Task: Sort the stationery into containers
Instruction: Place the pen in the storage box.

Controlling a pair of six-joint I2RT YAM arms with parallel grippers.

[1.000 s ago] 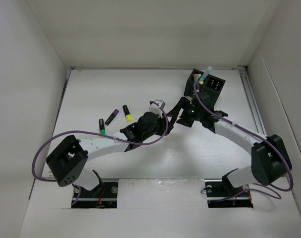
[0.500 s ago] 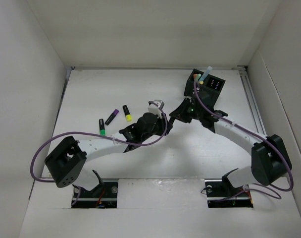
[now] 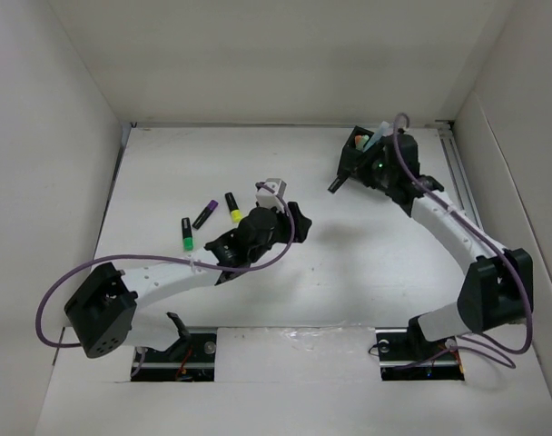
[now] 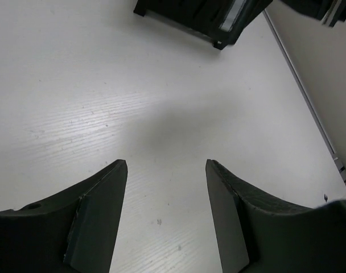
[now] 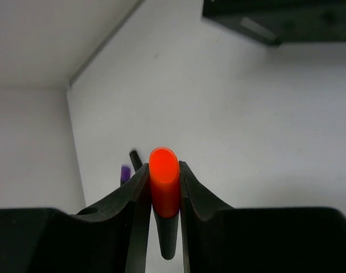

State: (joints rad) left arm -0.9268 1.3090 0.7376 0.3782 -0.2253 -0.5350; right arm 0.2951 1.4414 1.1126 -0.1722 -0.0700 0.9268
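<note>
Far left of the table (image 3: 167, 163), three black markers lie loose and near one another: green-ended marker (image 3: 186, 233), purple-ended marker (image 3: 204, 214), yellow-ended marker (image 3: 231, 207). All three lie flat, the purple one on a slant and the other two running roughly near to far. Just right of them the left gripper (image 4: 166, 165) hangs over bare table, fingers apart with nothing between them. This arm is plainly the nearer one to the loose three, which lie to its left. Further right, the right gripper (image 5: 163, 166) has its fingers clamped on an orange-capped marker (image 5: 164, 185). From the wrist the orange end faces the camera and the dark body tapers away past the fingertips, so the long axis runs roughly across the fingers. From above, a dark stub pokes out of the gripper toward the lower left. The black organiser (image 3: 354, 150) sits just beyond and right of that grip, at the far right of the table, with a pale blue marker (image 3: 378, 138) already standing in it. Judgement: the drop depends on carrying the held marker the short way right and over a compartment, then tipping its axis upright before release. Whether the fingers are yet over the rim cannot be told, because the arm covers it.
</note>
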